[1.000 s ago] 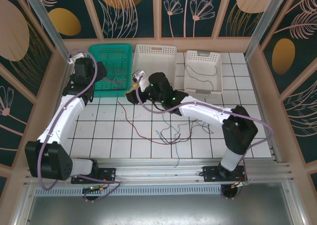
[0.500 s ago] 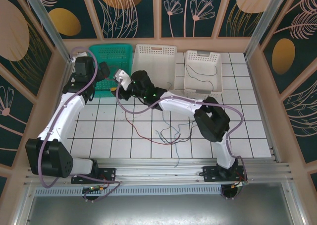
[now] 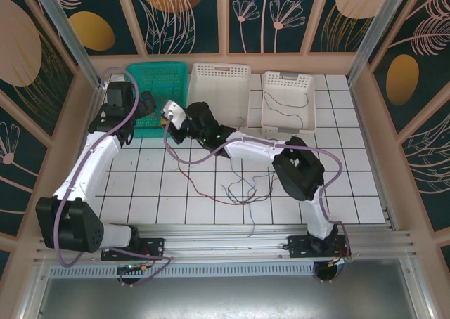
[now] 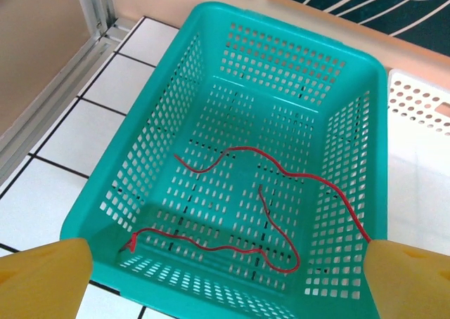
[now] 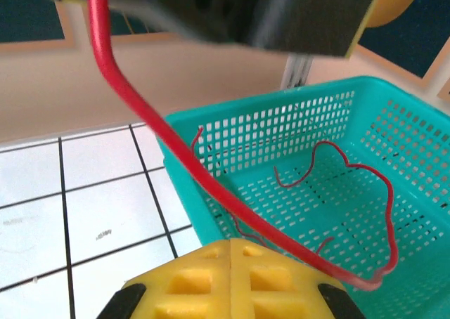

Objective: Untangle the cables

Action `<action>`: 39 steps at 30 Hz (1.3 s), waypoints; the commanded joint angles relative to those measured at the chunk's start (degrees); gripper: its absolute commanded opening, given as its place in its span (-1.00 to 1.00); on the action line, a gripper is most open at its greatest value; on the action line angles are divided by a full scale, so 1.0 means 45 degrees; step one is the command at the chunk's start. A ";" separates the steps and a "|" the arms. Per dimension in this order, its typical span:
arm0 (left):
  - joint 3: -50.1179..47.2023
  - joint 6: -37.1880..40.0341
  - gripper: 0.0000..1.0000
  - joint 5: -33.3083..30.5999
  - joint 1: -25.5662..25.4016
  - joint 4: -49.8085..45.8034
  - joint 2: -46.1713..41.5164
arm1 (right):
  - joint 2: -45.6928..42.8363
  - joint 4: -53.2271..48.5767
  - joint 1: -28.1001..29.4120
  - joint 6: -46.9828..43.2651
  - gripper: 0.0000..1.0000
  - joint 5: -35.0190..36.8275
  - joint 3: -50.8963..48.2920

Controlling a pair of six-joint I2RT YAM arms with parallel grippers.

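Left basket (image 3: pixel 158 98) at the table's (image 3: pixel 351 185) 11 o'clock, middle basket (image 3: pixel 219 87) at 12, right basket (image 3: pixel 288 102) at 1, a cable (image 4: pixel 295 174) inside the left basket, another cable (image 3: pixel 280 106) inside the right basket, tangled cables (image 3: pixel 242 187) on the table toward 6.

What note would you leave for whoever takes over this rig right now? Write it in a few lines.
Left gripper: open, over the green basket.
Right gripper: shut at the basket's edge; a red cable crosses its tips, grip unclear.
Done: red cables in the green basket, a black cable in a white basket.
Left: the tangle on the table.
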 commanded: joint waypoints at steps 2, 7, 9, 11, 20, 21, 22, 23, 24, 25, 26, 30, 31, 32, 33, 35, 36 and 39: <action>-0.0157 0.0242 0.97 -0.0535 0.0049 -0.0662 -0.0210 | -0.1291 0.0871 -0.0249 0.0411 -1.00 -0.0394 -0.0718; -0.0104 0.0185 0.97 -0.0566 0.0055 -0.0828 -0.0107 | -0.2131 0.0992 -0.0291 0.0189 -0.47 -0.1344 -0.1696; 0.0068 0.0186 0.97 -0.0537 0.0050 -0.0986 0.0030 | -0.2507 0.1531 -0.0219 -0.0090 -0.20 -0.1390 -0.2376; 0.0168 0.0189 0.97 -0.0489 0.0048 -0.1076 0.0176 | -0.2873 0.2238 -0.0118 -0.0337 -0.03 -0.1269 -0.3041; 0.0400 0.0242 0.97 -0.0132 0.0052 -0.1272 0.0461 | -0.2314 0.2333 0.1052 -0.2708 0.20 -0.0271 -0.2805; 0.0424 0.0246 0.97 -0.0090 0.0063 -0.1280 0.0479 | -0.2182 0.2483 0.1167 -0.2829 0.20 -0.0145 -0.2755; 0.0429 0.0246 0.97 -0.0010 0.0050 -0.1284 0.0479 | -0.1976 0.2614 0.1269 -0.2911 0.20 0.0172 -0.2593; 0.0412 0.0264 0.97 0.0072 0.0047 -0.1276 0.0498 | -0.1762 0.2595 0.1281 -0.2965 0.21 0.0317 -0.2366; 0.0409 0.0248 0.97 0.0172 0.0049 -0.1283 0.0516 | -0.1501 0.2489 0.1272 -0.3054 0.21 0.0562 -0.2000; 0.0429 0.0246 0.97 0.0314 0.0048 -0.1365 0.0524 | -0.1194 0.2316 0.1263 -0.3152 0.20 0.0812 -0.1592; 0.0420 0.0247 0.97 0.0394 0.0058 -0.1407 0.0516 | -0.0951 0.2235 0.1258 -0.3246 0.20 0.0984 -0.1276; 0.0143 0.0364 0.97 0.0382 0.0049 -0.1389 0.0177 | -0.0437 0.2819 0.1140 -0.3303 0.18 0.1756 -0.0787; 0.0071 0.0401 0.97 0.0353 0.0043 -0.1388 0.0119 | -0.0483 0.3061 0.1115 -0.3239 0.18 0.1857 -0.0885; -0.0022 0.0423 0.97 0.0352 0.0059 -0.1389 0.0057 | -0.0530 0.3335 0.1100 -0.3205 0.18 0.1950 -0.1015; -0.0085 0.0435 0.97 0.0373 0.0058 -0.1356 0.0017 | -0.0554 0.3516 0.1097 -0.3199 0.18 0.2092 -0.1077; -0.0214 0.0455 0.97 0.0158 0.0048 -0.1300 -0.0041 | -0.0813 0.3702 0.1105 -0.3243 0.17 0.2113 -0.1367; -0.0234 0.0436 0.97 -0.0046 0.0048 -0.1328 -0.0023 | -0.1017 0.3699 0.1122 -0.3244 0.17 0.2027 -0.1591; -0.0147 0.0430 0.97 -0.0194 0.0045 -0.1362 0.0088 | -0.1928 0.4378 0.1261 -0.3222 0.16 0.1692 -0.2875</action>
